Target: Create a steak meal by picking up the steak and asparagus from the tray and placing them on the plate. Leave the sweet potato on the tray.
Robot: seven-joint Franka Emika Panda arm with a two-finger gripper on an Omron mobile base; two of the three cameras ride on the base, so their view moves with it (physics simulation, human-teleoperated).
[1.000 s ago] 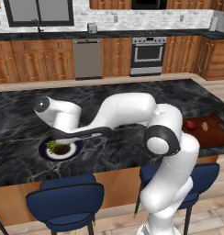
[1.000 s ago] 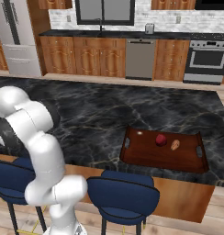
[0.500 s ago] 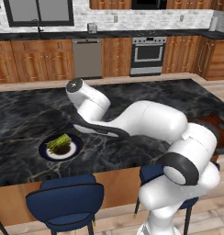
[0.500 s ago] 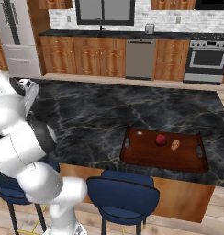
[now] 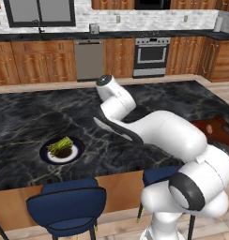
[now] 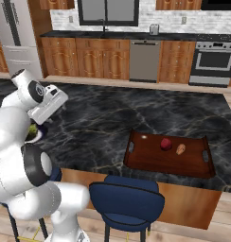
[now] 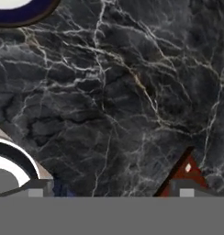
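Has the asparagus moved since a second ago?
No. The asparagus lies on the plate at the same spot on the counter as before.

Black marble counter, blue stools below, oven behind.

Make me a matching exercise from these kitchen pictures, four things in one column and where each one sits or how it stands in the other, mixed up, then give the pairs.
Things:
1. asparagus
2. steak
3. sweet potato
4. gripper

Places or states:
A. on the plate, the dark piece by the asparagus
B. open, holding nothing, over the dark counter
C. on the plate
D. on the tray, the orange piece beside the red one

Pairs: 1-C, 2-A, 3-D, 4-B
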